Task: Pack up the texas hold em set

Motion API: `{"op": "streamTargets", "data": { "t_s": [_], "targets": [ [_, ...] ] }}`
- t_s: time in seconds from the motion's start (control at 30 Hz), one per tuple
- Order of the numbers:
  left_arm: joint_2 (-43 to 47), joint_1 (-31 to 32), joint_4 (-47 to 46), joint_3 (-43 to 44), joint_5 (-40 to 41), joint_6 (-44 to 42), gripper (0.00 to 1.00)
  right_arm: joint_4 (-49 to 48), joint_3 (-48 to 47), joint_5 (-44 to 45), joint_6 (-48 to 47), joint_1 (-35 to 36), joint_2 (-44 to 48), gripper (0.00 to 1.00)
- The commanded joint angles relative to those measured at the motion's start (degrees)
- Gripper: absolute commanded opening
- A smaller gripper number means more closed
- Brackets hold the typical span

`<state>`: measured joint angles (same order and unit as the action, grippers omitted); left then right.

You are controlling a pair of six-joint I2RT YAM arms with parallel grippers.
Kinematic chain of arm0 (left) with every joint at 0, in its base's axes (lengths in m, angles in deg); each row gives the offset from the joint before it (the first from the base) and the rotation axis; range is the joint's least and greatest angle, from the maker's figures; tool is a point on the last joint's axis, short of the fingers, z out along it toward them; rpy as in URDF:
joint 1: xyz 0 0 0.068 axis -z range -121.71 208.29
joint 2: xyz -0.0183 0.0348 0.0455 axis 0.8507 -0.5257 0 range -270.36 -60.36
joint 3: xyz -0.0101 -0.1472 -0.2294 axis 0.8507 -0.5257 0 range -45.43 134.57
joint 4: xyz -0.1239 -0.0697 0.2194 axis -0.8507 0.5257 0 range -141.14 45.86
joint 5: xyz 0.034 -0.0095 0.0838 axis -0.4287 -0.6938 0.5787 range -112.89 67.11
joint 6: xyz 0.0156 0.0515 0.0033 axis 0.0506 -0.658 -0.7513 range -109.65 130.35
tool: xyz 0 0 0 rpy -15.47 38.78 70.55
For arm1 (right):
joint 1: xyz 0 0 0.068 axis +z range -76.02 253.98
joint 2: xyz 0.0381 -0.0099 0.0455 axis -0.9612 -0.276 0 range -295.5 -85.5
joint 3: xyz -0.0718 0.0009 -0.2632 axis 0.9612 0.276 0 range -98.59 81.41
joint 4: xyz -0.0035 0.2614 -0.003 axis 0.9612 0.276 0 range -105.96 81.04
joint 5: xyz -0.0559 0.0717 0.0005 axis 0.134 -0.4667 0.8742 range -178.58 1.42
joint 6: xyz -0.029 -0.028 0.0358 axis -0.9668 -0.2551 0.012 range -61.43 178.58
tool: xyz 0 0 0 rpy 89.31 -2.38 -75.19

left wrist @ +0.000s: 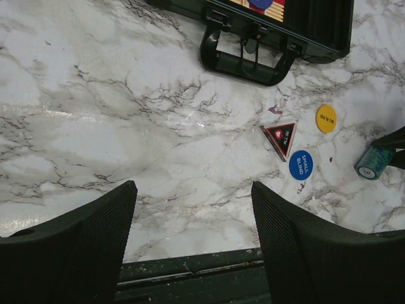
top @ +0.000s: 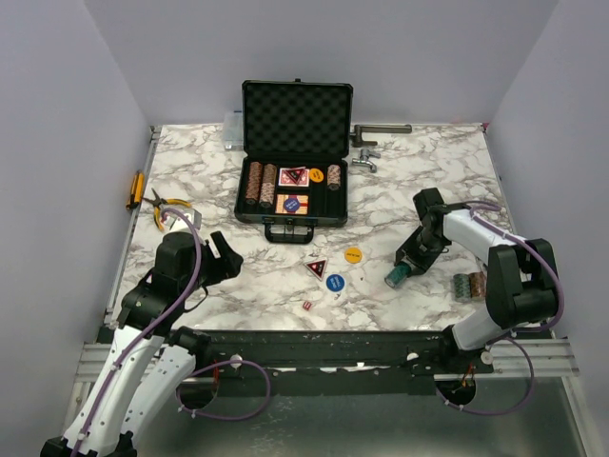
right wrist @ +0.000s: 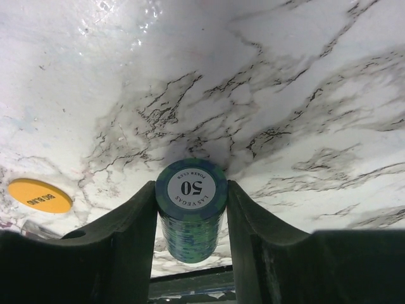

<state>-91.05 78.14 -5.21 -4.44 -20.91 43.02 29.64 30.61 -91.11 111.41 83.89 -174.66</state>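
Step in hand: chip retrieval. Right hand clenched on teal poker-chip stack, front-right of open black foam-lined briefcase. Left hand released. Next, judged: carry stack into briefcase's chip row.

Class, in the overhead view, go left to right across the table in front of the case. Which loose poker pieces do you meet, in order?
red triangle → blue disc → yellow disc → gripped teal chip stack → free teal chip stack
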Motion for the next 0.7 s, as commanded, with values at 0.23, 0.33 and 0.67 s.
{"op": "streamTargets", "data": {
  "t_s": [0.23,0.33,0.67],
  "targets": [
    [-0.59,-0.26,-1.26,-0.71,-1.46,-0.75,0.73,-3.77,-1.26,-3.78,-8.2,0.54,1.53,0.26],
    [-1.79,-0.26,-1.46,-0.54,-1.91,-1.02,0.73,-4.88,-2.29,-5.75,-11.25,0.63,2.52,0.25],
    [-2.42,1.06,-1.59,-1.05,-1.91,-0.76,0.73,-7.15,-8.24,-10.02,-15.93,2.19,4.19,0.16]
  ]
}}
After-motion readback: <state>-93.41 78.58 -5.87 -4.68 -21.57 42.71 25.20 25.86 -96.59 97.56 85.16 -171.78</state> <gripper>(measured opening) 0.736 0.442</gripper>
